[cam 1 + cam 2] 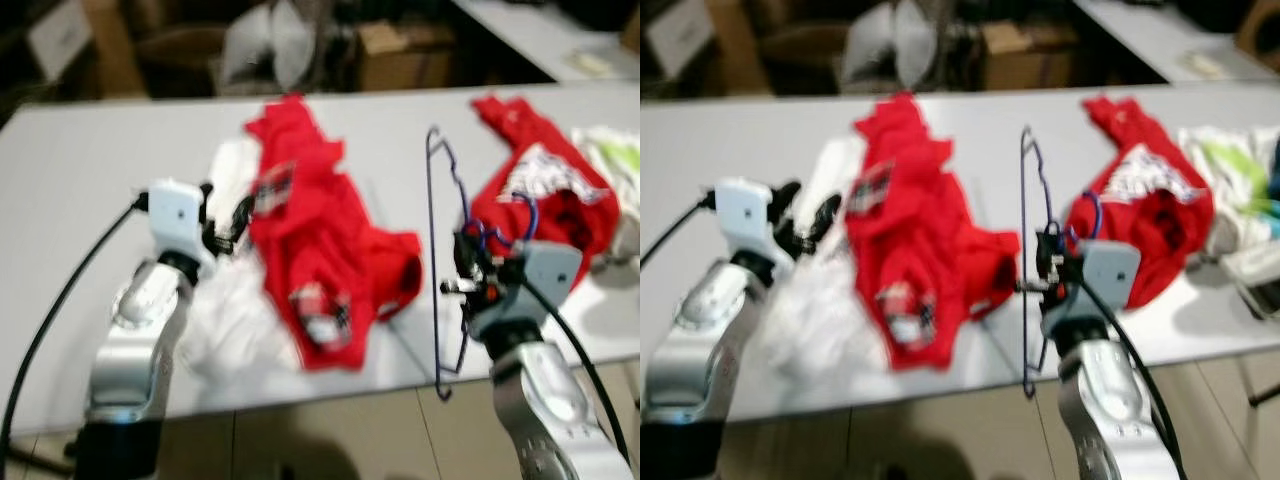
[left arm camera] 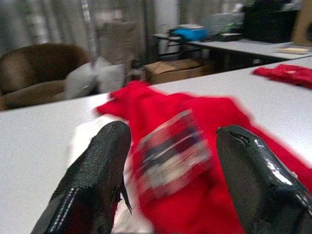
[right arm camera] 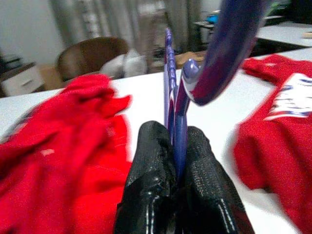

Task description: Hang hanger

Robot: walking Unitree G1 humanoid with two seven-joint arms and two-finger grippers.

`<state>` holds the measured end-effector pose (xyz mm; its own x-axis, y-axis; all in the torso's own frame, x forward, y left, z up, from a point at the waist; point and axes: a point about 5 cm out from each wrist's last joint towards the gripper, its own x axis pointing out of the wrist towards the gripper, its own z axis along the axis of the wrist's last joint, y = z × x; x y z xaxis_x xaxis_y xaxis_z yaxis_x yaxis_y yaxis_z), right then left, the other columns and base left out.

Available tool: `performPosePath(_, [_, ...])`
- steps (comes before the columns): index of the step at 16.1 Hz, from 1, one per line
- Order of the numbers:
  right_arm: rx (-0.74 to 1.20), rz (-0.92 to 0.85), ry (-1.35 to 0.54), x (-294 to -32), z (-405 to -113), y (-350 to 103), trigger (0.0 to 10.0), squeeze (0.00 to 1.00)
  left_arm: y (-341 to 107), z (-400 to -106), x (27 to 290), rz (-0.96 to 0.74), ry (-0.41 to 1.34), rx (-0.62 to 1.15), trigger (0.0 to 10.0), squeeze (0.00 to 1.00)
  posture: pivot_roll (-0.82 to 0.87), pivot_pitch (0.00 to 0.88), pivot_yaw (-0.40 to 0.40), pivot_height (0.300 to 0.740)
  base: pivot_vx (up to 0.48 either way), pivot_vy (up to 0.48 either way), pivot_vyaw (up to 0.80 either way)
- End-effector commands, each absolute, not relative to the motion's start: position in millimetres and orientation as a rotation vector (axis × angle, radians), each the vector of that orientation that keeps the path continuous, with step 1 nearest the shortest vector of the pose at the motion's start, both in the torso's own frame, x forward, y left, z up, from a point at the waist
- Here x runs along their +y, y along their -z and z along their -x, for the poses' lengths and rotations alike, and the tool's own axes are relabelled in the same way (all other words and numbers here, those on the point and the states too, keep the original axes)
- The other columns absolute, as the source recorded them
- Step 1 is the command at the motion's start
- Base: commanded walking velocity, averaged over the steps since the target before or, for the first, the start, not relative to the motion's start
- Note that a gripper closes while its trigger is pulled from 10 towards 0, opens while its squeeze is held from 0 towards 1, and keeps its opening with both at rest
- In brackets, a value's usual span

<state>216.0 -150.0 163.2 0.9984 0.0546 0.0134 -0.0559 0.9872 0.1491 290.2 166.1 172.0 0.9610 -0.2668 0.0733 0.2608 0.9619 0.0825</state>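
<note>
Above the table's (image 1: 60,200) near edge, the purple hanger (image 1: 437,250) is standing upright, with the right gripper (image 3: 174,161) pinching its wire. It is being carried, I judge; next comes getting a shirt onto it. Beside the hanger, the left gripper (image 2: 170,161) is spreading its fingers over a red shirt (image 1: 320,240); the left wrist view is revealing a brown armchair (image 2: 34,73) beyond the table.

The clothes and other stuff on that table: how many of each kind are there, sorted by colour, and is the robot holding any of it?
Red garments: 2, one in the middle, one on the right
White garments: 1, under the middle red one
White and green garments: 1
Blue hangers: 1, gripped by the right end effector
Total: 5
The left end effector is open, holding nothing.
</note>
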Motion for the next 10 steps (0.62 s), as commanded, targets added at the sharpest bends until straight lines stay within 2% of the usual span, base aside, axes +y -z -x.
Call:
performPosePath(1, [-0.013, -0.141, -0.037, -154.5, -214.4, -162.8, 10.0, 0.00, -175.2, -288.5, 159.7, -0.074, 0.299, -0.090, 10.0, 1.00, -0.03, 0.060, 0.038, 0.740, 0.000, 0.000, 0.00])
performPosePath(4, [-0.002, -0.134, -0.051, -150.8, -212.7, -160.5, 10.0, 0.00, -174.1, -285.5, 160.9, -0.068, 0.319, -0.078, 10.0, 1.00, -0.03, 0.061, 0.044, 0.740, 0.000, 0.480, -0.80])
performPosePath(5, [-0.001, -0.138, -0.051, -150.4, -212.4, -160.2, 10.0, 0.00, -175.3, -284.6, 161.9, -0.103, 0.315, -0.096, 10.0, 0.99, -0.03, 0.061, 0.045, 0.740, 0.000, 0.000, -0.80])
performPosePath(6, [0.002, -0.145, -0.048, -150.5, -211.8, -159.4, 10.0, 0.00, -175.3, -282.9, 161.4, -0.120, 0.319, -0.102, 10.0, 1.00, -0.02, 0.061, 0.046, 0.740, 0.000, -0.480, -0.42])
performPosePath(8, [0.002, -0.156, -0.044, -151.3, -211.1, -158.9, 10.0, 0.00, -172.8, -280.8, 160.7, -0.103, 0.320, -0.082, 10.0, 1.00, -0.03, 0.062, 0.048, 0.740, 0.000, -0.480, 0.00])
performPosePath(10, [0.005, -0.156, -0.048, -153.7, -211.2, -159.0, 10.0, 0.00, -167.5, -279.9, 161.2, -0.045, 0.299, -0.040, 10.0, 1.00, -0.03, 0.062, 0.047, 0.740, 0.000, 0.000, 0.00])
